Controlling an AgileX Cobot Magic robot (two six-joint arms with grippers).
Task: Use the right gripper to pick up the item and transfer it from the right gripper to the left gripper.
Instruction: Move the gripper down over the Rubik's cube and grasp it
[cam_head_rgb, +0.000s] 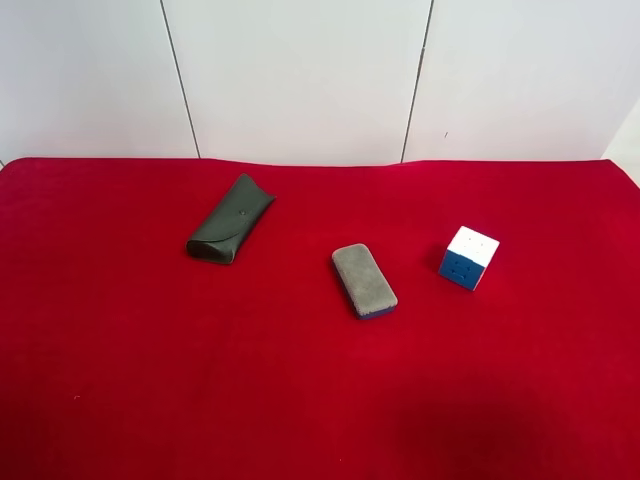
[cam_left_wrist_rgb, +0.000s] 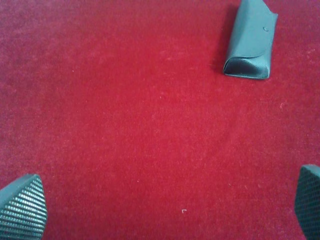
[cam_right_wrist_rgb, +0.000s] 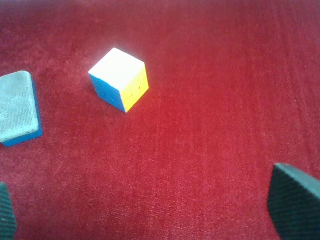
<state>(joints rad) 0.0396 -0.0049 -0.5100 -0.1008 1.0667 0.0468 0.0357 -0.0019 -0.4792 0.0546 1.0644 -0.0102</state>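
Shows a small puzzle cube sitting white face up on a red cloth, near a grey eraser but not touching it, on the eraser's side away from a dark green glasses case. Shows neither arm from the high camera. From the right wrist, finds the right gripper spread wide and empty, with the cube out ahead of its fingertips, well apart, a little toward the finger on the eraser's side. Presents the cube cornerwise to the jaws, with no long axis, so probably calls for a forward reach and a wrist turn. From the left wrist, finds the left gripper likewise spread and empty, with only the glasses case in sight. Suggests the right arm as the nearer one.
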